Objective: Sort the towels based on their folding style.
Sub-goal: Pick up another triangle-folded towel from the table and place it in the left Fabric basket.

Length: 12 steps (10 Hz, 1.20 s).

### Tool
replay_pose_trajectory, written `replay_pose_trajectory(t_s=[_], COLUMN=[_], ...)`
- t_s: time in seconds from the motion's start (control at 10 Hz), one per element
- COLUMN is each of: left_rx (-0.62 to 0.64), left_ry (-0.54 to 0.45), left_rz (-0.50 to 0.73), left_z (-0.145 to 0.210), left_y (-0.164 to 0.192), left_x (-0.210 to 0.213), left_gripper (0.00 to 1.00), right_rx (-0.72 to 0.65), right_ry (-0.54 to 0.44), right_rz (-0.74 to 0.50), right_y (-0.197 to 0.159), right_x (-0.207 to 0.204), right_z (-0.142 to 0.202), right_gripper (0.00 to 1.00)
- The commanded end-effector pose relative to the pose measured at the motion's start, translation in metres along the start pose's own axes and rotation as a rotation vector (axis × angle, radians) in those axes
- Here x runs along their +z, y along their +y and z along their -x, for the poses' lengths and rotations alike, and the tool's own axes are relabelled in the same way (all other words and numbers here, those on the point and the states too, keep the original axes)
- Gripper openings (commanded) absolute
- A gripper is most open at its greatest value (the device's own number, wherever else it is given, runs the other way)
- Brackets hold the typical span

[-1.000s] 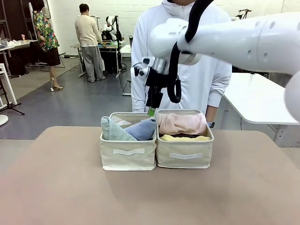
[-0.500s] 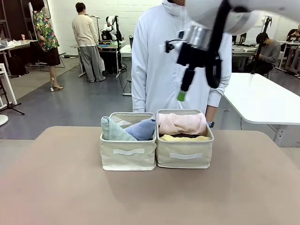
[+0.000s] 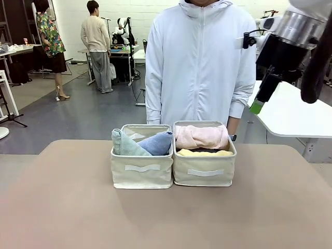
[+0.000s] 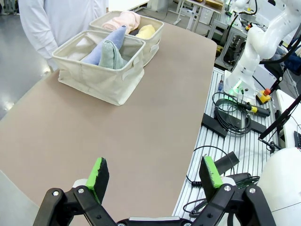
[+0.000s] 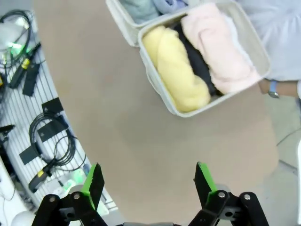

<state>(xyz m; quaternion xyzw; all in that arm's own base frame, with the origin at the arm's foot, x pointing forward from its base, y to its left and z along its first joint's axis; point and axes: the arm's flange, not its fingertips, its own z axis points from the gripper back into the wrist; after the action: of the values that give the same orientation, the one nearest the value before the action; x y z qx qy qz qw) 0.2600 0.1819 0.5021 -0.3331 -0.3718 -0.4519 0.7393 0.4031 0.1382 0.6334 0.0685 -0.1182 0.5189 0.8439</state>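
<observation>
Sorting looks finished: cone towels (image 3: 141, 143) fill the bin (image 3: 141, 175) at 9 o'clock, rolled towels (image 3: 202, 137) its neighbour (image 3: 203, 176). The right gripper (image 5: 147, 184) hangs wide and empty at 2 o'clock, the left gripper (image 4: 154, 173) equally wide, since nothing is left to pick.

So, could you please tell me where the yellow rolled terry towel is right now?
The yellow rolled terry towel lies in the right-hand beige fabric bin, at its front wall in the front view, beside the dark grey towel and the pale pink towel.
</observation>
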Motion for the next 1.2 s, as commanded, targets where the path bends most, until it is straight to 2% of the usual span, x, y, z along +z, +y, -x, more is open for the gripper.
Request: replay_pose_trajectory(t_s=[0.0,0.6,0.8,1.1], left_rx=[-0.027,-0.027,-0.027,-0.027], left_ry=[-0.016,-0.016,-0.016,-0.016], left_rz=[-0.001,-0.001,-0.001,-0.001], left_z=[0.001,0.001,0.001,0.001], left_y=[0.000,0.000,0.000,0.000], left_x=[0.001,0.001,0.001,0.001], left_gripper=[1.00,1.00,1.00,1.00], right_rx=[0.037,0.037,0.160,0.208], right_ry=[0.023,0.007,-0.272,-0.628], right_rz=[-0.023,-0.021,-0.239,-0.357], right_y=[0.003,0.007,-0.020,-0.051], right_x=[-0.003,-0.006,0.051,0.099], right_z=[-0.013,-0.014,0.031,0.113], right_gripper=[1.00,1.00,1.00,1.00])
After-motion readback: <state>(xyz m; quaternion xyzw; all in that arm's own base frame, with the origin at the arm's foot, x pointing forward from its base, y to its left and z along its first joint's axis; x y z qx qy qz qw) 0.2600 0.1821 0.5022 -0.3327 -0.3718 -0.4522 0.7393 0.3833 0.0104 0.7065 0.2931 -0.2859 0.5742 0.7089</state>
